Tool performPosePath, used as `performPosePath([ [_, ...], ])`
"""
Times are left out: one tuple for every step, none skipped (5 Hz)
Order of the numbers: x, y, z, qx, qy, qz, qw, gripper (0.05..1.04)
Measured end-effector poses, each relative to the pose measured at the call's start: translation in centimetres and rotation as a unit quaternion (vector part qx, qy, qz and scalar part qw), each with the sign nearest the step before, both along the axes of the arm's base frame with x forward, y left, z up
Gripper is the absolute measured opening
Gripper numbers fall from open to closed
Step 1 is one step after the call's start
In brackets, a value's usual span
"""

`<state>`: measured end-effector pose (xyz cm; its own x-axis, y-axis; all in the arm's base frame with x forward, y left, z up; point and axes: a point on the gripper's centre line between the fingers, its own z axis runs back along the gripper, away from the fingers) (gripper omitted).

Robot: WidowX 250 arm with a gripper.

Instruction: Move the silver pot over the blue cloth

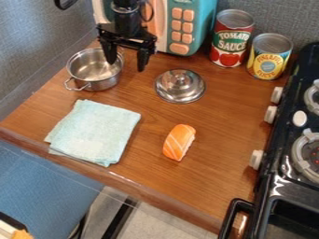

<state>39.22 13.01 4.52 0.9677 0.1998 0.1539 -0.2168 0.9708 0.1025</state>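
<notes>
1. Silver pot point(103, 84) stands upright on the table point(227, 119), just beyond the pale blue cloth point(96, 133) and apart from it.
2. The claw point(127, 65) hangs with its fingers spread wide, one over the pot's opening, the other outside the rim; it grips nothing, though whether it touches the pot I cannot tell.
3. The metal lid point(180, 87) lies right of the pot, near two cans, with the orange-and-white sushi piece point(179, 142) nearer the camera.

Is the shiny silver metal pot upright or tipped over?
Upright: the shiny silver metal pot sits base down on the brown wooden counter, its round rim facing up and its inside visible.
</notes>
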Motion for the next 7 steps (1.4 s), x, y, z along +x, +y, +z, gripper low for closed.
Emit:
performPosePath([
  [-0.5, 0.7, -0.2, -0.002, 0.008, 0.016, 0.9998, 1.001],
  [-0.7, 0.6, -2.5, -0.02, 0.041, 0.031, 0.9985, 0.942],
  [-0.6, 1.2, -2.8, -0.023, 0.04, 0.041, 0.9981, 0.651],
  [-0.6, 1.1, -2.8, -0.026, 0.039, 0.041, 0.9981, 0.354],
  [-0.6, 1.1, -2.7, -0.025, 0.035, 0.039, 0.9983, 0.149],
  [-0.9, 1.1, -0.1, -0.012, 0.011, 0.044, 0.9989, 0.078],
  [-1.8, 0.8, 3.1, 0.0, -0.022, 0.045, 0.9988, 0.073],
])
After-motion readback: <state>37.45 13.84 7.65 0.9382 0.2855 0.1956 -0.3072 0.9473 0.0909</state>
